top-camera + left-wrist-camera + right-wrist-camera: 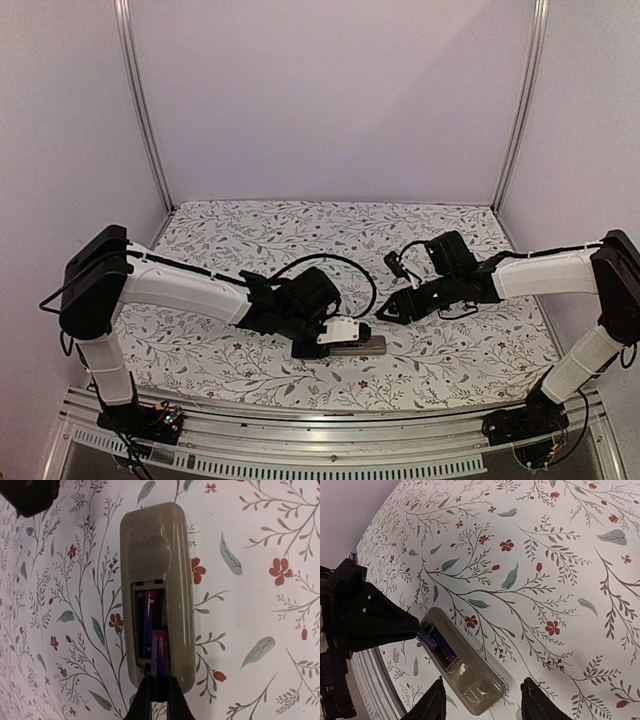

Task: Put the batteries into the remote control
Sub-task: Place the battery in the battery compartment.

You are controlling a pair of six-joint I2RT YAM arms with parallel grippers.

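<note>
**Second battery gripped at the compartment; right tool parted**

Your remote control lies back-up on the floral tabletop, at about 6 o'clock from the tabletop's centre and near the front edge.

In the left wrist view, the battery compartment is uncovered at the remote's 6 o'clock end. The first battery, purple, lies lengthwise in the slot on the 9 o'clock side. The second battery, also purple, is held at a tilt with its 12 o'clock end over the 3 o'clock slot. Its 6 o'clock end reaches past the compartment's edge. It is not yet seated.

Your left tool is nearly closed, with its fingers pinching that end of the second battery.

Your right tool sits at 2 o'clock from the remote in the top view, apart from it. Its fingers are parted to a moderate width and hold nothing. From its wrist camera the remote's closed end shows between them, and the left tool's black tip meets the batteries at 10 o'clock.
</note>
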